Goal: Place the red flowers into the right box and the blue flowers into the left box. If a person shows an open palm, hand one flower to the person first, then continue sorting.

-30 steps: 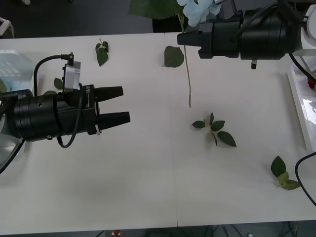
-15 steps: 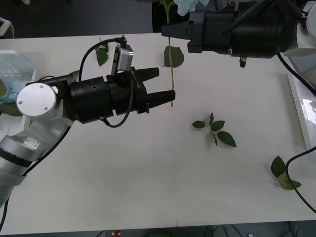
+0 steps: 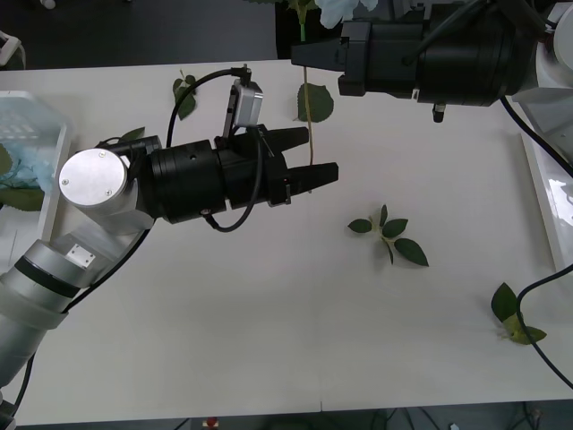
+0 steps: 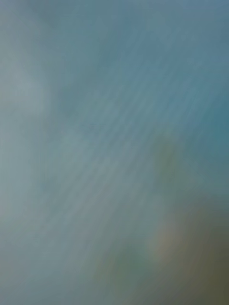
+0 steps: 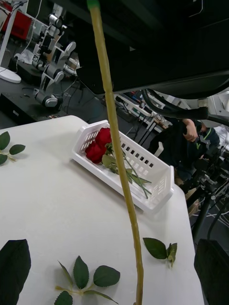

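While the right hand (image 3: 303,55) gripped a blue flower (image 3: 345,9) above the counter (image 3: 269,340), its stem (image 3: 311,107) hung between the left hand's (image 3: 324,157) parted fingers, untouched; red flowers (image 5: 98,144) lay in the right box (image 5: 143,183).

Front view: mounted high above both arms, looking forward and down at the white table (image 3: 269,340), both arms in shot. Left wrist view: raised well above the table, facing across the tabletop toward the white basket (image 5: 143,178) at the far edge and the room behind; a thin stem (image 5: 119,167) very close to the lens. Right wrist view: pressed against something, all blur. Shared by front and left wrist: same stem (image 3: 310,125), leaf sprig (image 3: 390,235) (image 5: 83,281).
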Controlling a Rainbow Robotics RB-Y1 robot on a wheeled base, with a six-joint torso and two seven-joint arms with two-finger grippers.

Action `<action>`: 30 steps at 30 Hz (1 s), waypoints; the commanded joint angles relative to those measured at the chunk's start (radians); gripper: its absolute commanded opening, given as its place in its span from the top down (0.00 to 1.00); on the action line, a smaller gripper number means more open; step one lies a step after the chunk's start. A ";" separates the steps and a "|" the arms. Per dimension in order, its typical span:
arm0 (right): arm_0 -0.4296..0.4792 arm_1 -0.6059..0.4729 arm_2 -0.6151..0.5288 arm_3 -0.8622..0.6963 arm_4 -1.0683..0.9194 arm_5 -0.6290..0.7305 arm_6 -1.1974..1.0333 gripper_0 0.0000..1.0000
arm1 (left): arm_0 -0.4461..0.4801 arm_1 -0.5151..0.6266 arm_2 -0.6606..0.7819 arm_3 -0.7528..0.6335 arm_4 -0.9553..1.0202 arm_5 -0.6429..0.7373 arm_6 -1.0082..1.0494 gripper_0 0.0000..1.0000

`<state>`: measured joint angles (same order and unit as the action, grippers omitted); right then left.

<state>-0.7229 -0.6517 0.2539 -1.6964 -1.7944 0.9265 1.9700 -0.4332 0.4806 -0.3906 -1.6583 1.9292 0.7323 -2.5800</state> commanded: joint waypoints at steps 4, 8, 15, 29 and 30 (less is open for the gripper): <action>-0.038 0.020 -0.018 -0.039 -0.014 -0.014 0.026 1.00 | -0.048 -0.027 -0.036 -0.011 0.014 -0.043 0.067 0.82; -0.038 0.018 -0.018 -0.039 -0.016 -0.018 0.026 1.00 | -0.050 -0.027 -0.036 -0.011 0.027 -0.045 0.081 1.00; -0.038 0.018 -0.018 -0.039 -0.022 -0.023 0.024 1.00 | -0.053 -0.027 -0.036 -0.009 0.028 -0.045 0.093 1.00; -0.038 0.012 -0.018 -0.039 -0.023 -0.032 0.030 0.50 | -0.053 -0.017 -0.034 -0.011 0.036 -0.059 0.093 1.00; -0.038 0.009 -0.019 -0.039 -0.022 -0.038 0.032 0.35 | -0.055 -0.016 -0.034 -0.011 0.036 -0.060 0.093 1.00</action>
<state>-0.7229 -0.6517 0.2539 -1.6964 -1.8042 0.9085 1.9701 -0.4423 0.4787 -0.4151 -1.6556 1.9493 0.6870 -2.5797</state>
